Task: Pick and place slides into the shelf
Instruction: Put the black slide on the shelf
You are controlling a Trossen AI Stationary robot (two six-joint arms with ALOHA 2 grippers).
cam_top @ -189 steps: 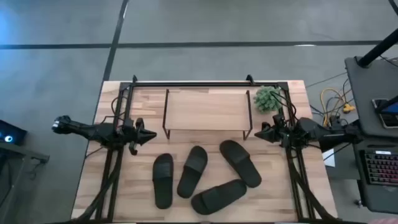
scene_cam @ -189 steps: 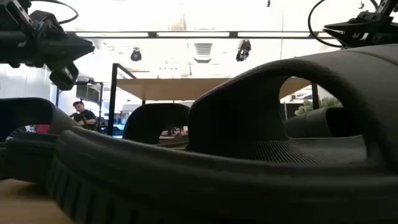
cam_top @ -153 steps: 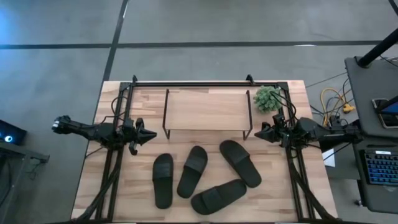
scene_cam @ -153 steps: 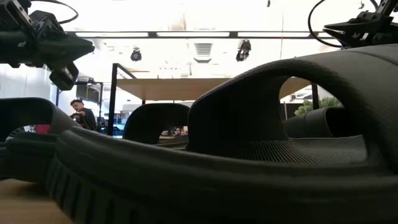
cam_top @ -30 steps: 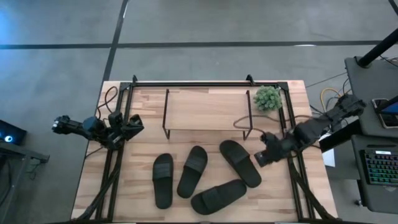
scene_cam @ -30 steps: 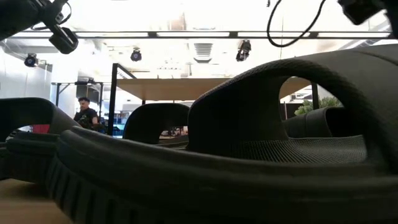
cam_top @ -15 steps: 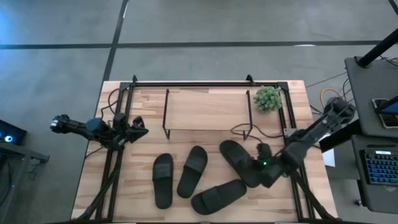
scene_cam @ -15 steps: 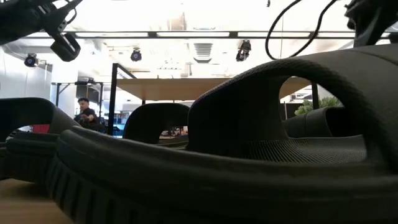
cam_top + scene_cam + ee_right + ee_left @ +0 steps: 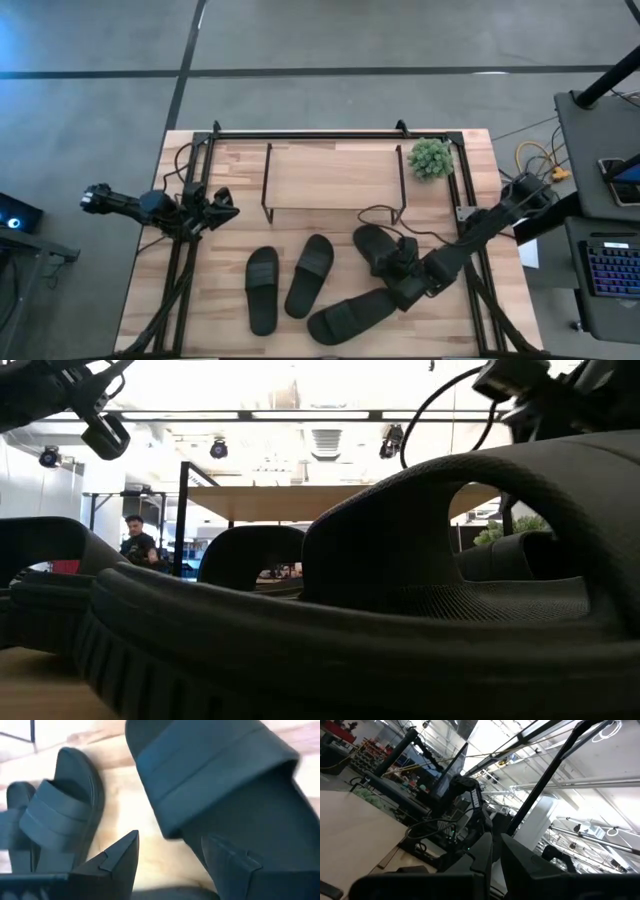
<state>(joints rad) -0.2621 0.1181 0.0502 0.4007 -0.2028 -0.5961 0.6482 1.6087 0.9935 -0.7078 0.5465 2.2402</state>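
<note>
Several black slides lie sole-down on the wooden table in front of the shelf [image 9: 332, 178]: one at the left [image 9: 262, 290], one beside it [image 9: 310, 275], one lying crosswise near the front [image 9: 350, 315], and the rightmost slide [image 9: 372, 245]. My right gripper [image 9: 400, 272] hangs open, tipped downward, over the rightmost slide's near end. In the right wrist view its fingers [image 9: 125, 852] stand apart just short of that slide's wide strap [image 9: 210, 765]. My left gripper [image 9: 224, 209] waits shut, raised, at the table's left side.
A small green plant [image 9: 430, 158] stands at the shelf's right end. Black frame rails [image 9: 320, 132] run along the table's far and side edges. In the low view one slide [image 9: 400, 610] fills the foreground, and a person [image 9: 135, 542] shows far behind.
My right gripper has swung from the table's right edge toward the left and near side, sinking and tipping downward over the rightmost slide, rolling as it went, and it has opened. The slides have kept their places.
</note>
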